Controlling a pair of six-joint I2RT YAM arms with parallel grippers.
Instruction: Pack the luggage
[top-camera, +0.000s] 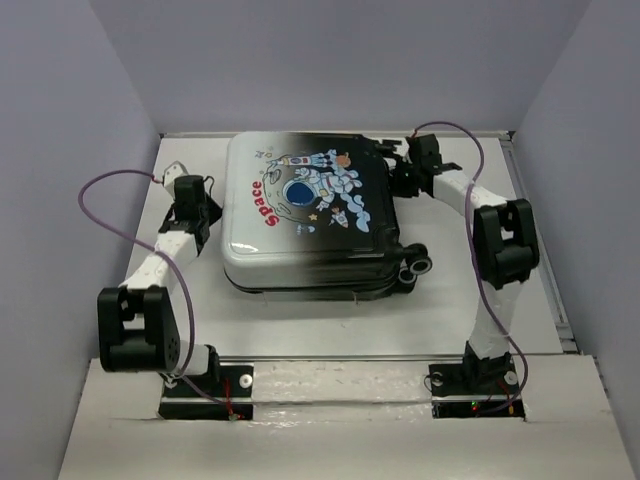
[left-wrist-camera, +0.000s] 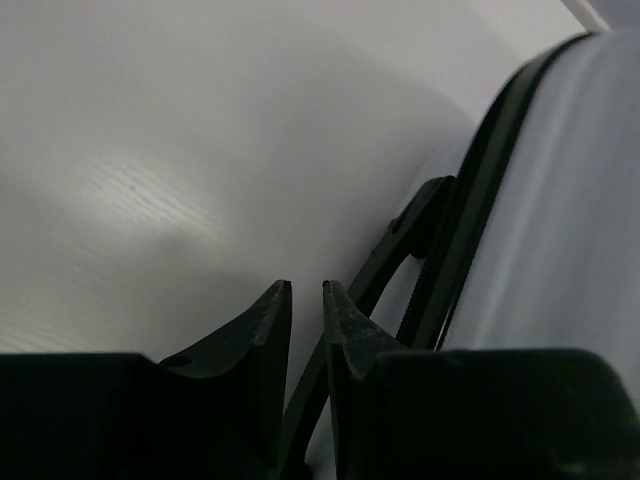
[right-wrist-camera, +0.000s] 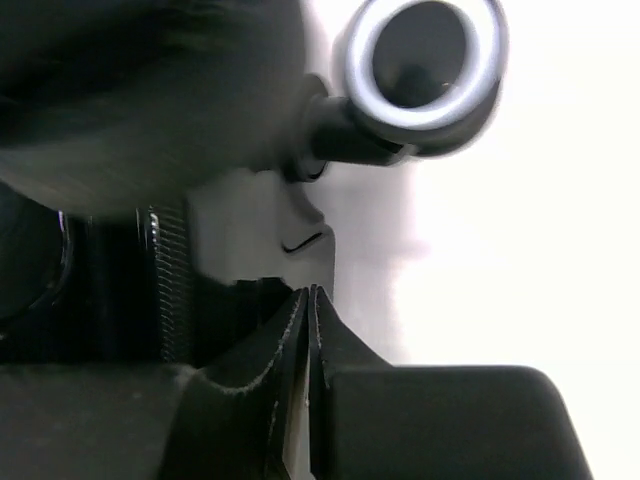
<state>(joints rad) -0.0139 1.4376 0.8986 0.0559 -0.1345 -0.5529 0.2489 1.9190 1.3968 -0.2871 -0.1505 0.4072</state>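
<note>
The luggage (top-camera: 310, 210) lies flat and closed in the middle of the table, astronaut print and red "Space" facing up. My left gripper (top-camera: 207, 215) is low at its left side. In the left wrist view the left gripper (left-wrist-camera: 306, 285) shows its tips a narrow gap apart. A black strap (left-wrist-camera: 420, 215) from the luggage's pale shell (left-wrist-camera: 570, 200) runs down into that gap, and a pinch cannot be made out. My right gripper (top-camera: 398, 168) is at the far right corner. In the right wrist view the right gripper (right-wrist-camera: 308, 290) is shut with nothing between its tips, just under a wheel (right-wrist-camera: 425, 60).
Two more wheels (top-camera: 415, 265) stick out at the luggage's near right corner. White walls close the table in on the left, right and back. A raised white ledge (top-camera: 330, 385) crosses the front by the arm bases. Purple cables (top-camera: 110, 215) loop off both arms.
</note>
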